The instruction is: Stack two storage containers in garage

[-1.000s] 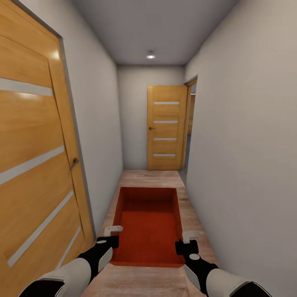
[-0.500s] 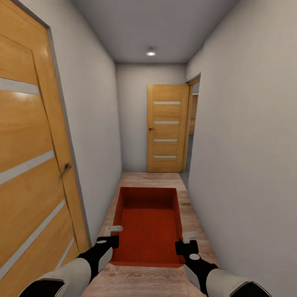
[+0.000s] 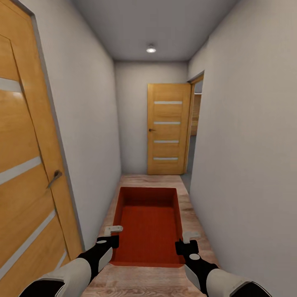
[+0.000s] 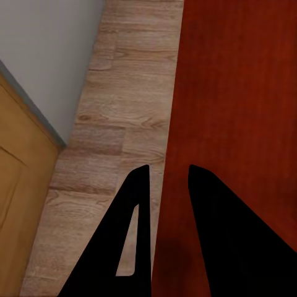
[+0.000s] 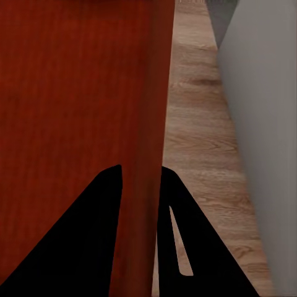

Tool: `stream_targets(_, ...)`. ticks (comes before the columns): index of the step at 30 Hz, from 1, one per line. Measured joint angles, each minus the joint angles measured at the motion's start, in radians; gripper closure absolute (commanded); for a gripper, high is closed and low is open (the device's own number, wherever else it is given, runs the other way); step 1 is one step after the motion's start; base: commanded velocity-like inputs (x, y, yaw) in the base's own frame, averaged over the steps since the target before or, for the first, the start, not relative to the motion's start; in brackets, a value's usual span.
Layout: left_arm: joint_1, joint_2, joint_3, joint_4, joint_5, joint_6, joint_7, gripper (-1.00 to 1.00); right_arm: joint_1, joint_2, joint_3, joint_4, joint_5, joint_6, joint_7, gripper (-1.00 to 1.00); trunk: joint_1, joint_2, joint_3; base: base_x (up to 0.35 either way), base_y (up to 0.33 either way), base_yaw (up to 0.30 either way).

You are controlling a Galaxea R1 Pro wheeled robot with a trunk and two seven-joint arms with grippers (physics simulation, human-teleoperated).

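One orange-red storage container, open-topped and empty, hangs level in front of me over a light wood-plank corridor floor. My left gripper is shut on its left side wall near the close end, and my right gripper is shut on the right side wall. In the left wrist view the gripper has its dark fingers straddling the rim of the container. The right wrist view shows that gripper pinching the container's wall in the same way.
The corridor is narrow, with off-white walls close on both sides. A closed wooden door with a lever handle lies along the left. A second wooden door stands at the far end, beside an open doorway on the right.
The whole view has shifted: I have rolled forward along the corridor, so the left door slides out of view and the far door looks slightly nearer. Container and grippers keep their hold.
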Motion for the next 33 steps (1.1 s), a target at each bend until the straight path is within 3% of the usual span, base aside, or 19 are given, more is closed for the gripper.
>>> stream_targets(33,0.000,0.000,0.000,0.000,0.000,0.001,0.000,1.00,0.000,0.000,-0.001,0.000,0.001,0.001,0.000,1.00,0.000,0.000,0.000,0.322,0.000,0.000)
